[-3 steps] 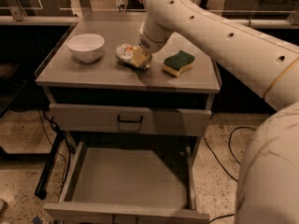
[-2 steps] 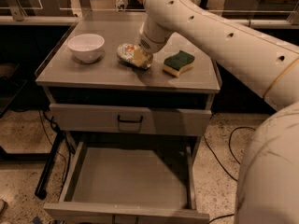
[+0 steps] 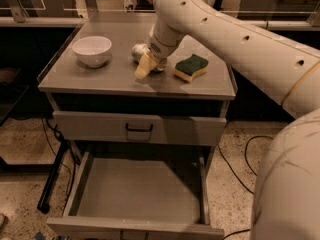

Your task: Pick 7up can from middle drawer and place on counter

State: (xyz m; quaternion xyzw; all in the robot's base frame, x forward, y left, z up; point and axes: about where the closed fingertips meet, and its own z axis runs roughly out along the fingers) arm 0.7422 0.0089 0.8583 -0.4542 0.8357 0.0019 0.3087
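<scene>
Speckled beige terrazzo floor (image 3: pixel 27 154) spreads under the cabinet, and dim benches fill the background. Your work surface is the counter (image 3: pixel 115 81), a flat matte grey metal top, squarish, with a thin raised rim. You have three things on it: one round glossy white bowl (image 3: pixel 92 50) at the left, one wavy-edged sponge (image 3: pixel 191 67) with a rough dark green face over a yellow foam layer at the right, and between them the 7up can (image 3: pixel 139 50). The can is small, dented and silvery-white, and it rests on the counter near the middle. Your gripper (image 3: pixel 144 68), cream-yellow at the end of the smooth white arm (image 3: pixel 240 39) dotted with small round holes, sits low over the counter right against the can's near side. It is open and does not clasp the can. Below you have two drawers. The upper grey drawer (image 3: pixel 170 130) with one black handle (image 3: pixel 139 129) is closed, and the middle drawer (image 3: pixel 140 196) — wide, shallow, plain-floored grey metal — is pulled out toward you.
</scene>
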